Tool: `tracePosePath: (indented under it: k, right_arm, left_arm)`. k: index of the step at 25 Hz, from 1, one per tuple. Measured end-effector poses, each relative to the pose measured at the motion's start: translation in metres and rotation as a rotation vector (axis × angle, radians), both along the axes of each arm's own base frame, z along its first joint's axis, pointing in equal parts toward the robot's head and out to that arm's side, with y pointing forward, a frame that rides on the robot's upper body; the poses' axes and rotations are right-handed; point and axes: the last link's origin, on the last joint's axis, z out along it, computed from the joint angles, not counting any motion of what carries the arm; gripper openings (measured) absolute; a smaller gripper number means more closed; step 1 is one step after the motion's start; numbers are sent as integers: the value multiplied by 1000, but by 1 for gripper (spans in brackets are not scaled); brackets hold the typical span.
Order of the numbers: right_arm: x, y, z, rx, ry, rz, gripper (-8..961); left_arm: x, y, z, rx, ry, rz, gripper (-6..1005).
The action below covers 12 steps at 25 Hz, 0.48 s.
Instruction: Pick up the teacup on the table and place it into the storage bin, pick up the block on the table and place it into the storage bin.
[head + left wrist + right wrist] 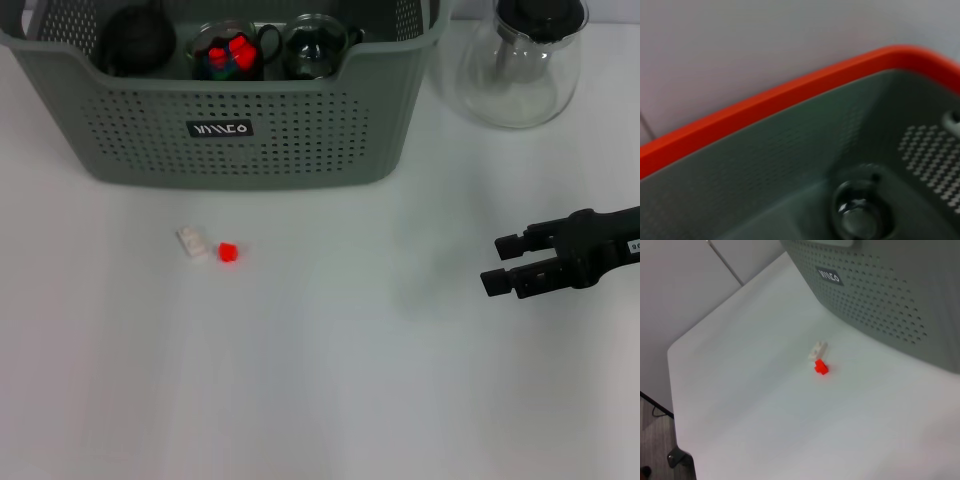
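**Right gripper open over the table, blocks waiting**

White tabletop (320, 400) fills your head view, and your storage bin (230, 130) sits at the far edge with glass teacups (315, 45) inside. Just in front of it, a white block (192, 242) and a small red block (228, 252) lie side by side. Your right gripper (505, 263) hovers well to their right, fingers spread, nothing held. Left gripper's out of sight; its camera looks into the bin.
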Motion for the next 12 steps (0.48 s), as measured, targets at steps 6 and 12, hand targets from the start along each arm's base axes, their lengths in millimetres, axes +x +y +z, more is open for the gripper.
tracePosePath:
  k: [6,12]
  right_arm:
    - [1,0,1,-2,-8,-8,824]
    - [2,0,1,-6,-13,-20,824]
  left_arm:
    - [-23,11,-15,2,66,54,423]
    - [-25,10,-24,-5,95,42,428]
